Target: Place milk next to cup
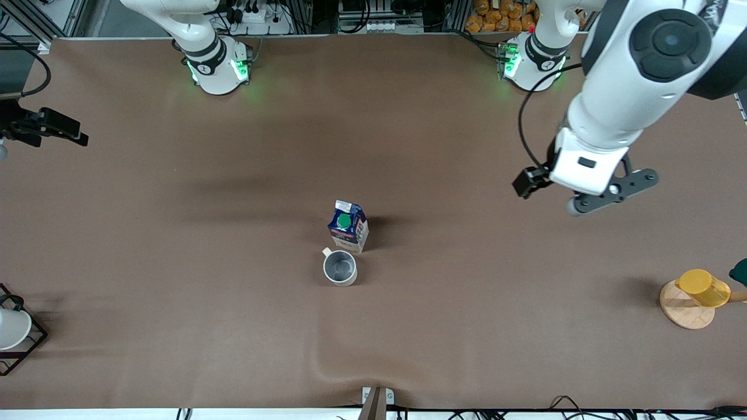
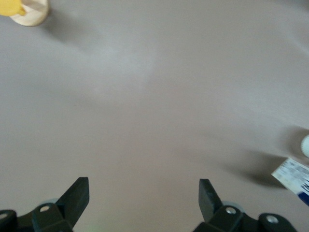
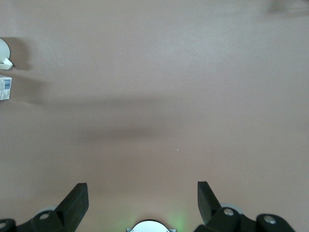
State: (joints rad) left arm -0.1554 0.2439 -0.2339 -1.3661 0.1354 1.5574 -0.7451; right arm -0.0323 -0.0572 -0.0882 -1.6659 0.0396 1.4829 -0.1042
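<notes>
The milk (image 1: 348, 226), a dark-blue carton with a green cap, stands upright mid-table. The cup (image 1: 339, 268), a cream-white mug with a grey inside, stands right beside it, nearer to the front camera, with a very small gap. My left gripper (image 2: 144, 193) is open and empty, up in the air over bare table toward the left arm's end; its hand shows in the front view (image 1: 586, 172). The milk's edge (image 2: 292, 173) and the cup's rim (image 2: 305, 145) show far off. My right gripper (image 3: 142, 193) is open and empty, high over the table near its own base; the cup (image 3: 4, 50) and milk (image 3: 5, 87) show far off.
A translucent yellow cup (image 1: 703, 287) hangs on a wooden mug stand with a round base near the left arm's end of the table. A dark green thing (image 1: 740, 271) sits beside it at the edge. A black wire rack (image 1: 35, 341) with a white item stands at the right arm's end.
</notes>
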